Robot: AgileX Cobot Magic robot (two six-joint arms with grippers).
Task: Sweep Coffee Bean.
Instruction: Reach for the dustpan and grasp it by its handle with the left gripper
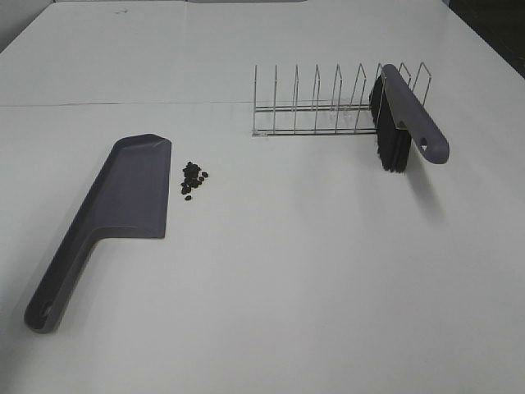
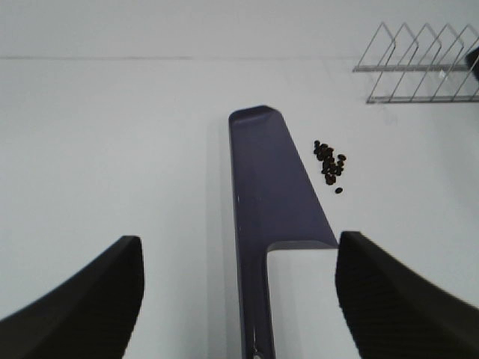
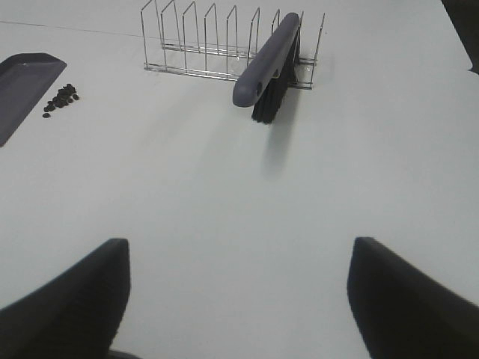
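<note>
A small heap of dark coffee beans (image 1: 194, 178) lies on the white table just right of the grey-purple dustpan (image 1: 123, 199), whose handle runs toward the front left. The beans (image 2: 330, 164) and dustpan (image 2: 269, 187) also show in the left wrist view, with my left gripper (image 2: 239, 299) open above the dustpan's handle end, touching nothing. A grey-purple brush (image 1: 406, 115) with black bristles rests in the wire rack (image 1: 320, 107) at the back right. My right gripper (image 3: 239, 299) is open and empty, well short of the brush (image 3: 268, 67). Neither gripper shows in the exterior view.
The wire rack (image 3: 217, 45) has several upright dividers and stands behind the beans (image 3: 60, 99). The dustpan's open edge (image 3: 26, 78) faces the beans. White table surface (image 1: 312, 271) spreads across the front and right.
</note>
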